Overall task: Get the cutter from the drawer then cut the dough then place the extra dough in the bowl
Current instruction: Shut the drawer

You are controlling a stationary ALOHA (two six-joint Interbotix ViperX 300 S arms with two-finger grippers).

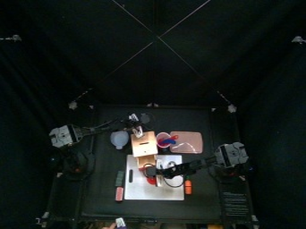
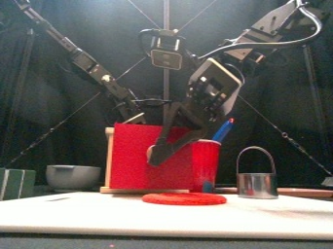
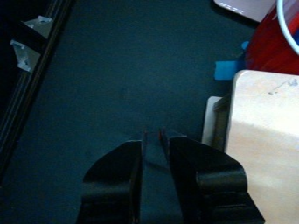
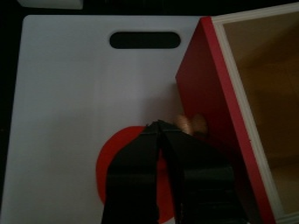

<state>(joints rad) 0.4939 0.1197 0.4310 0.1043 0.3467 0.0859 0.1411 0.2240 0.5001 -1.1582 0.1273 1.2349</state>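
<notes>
Right gripper (image 4: pixel 163 129): jaws drawn together, no gap showing. Tips sit over the near part of the white cutting board (image 4: pixel 82 105), just beside the small pale knob (image 4: pixel 188 125) on the red drawer front (image 4: pixel 205 96). Cannot tell whether the tips touch the knob. Behind the red front, an open wooden compartment shows.

Red dough (image 4: pixel 117 162): flat disc on the board, partly under the right gripper, just in front of the drawer front.

Cutter (image 2: pixel 256 180): round, metal, wire handle up. Stands upright on the board, to the right of the dough and apart from it. Neither gripper holds it.

Red cup (image 2: pixel 204 167): right of the drawer front, blue knife (image 2: pixel 224 129) sticking up from it.

Bowl (image 2: pixel 72 176): left of the wooden box (image 3: pixel 268 131), on the table (image 3: pixel 128 70).

Pink tray (image 1: pixel 194 140): right of the cup.

Left gripper (image 3: pixel 156 136): jaws nearly together, holding nothing, above bare table at the far left side of the box.
</notes>
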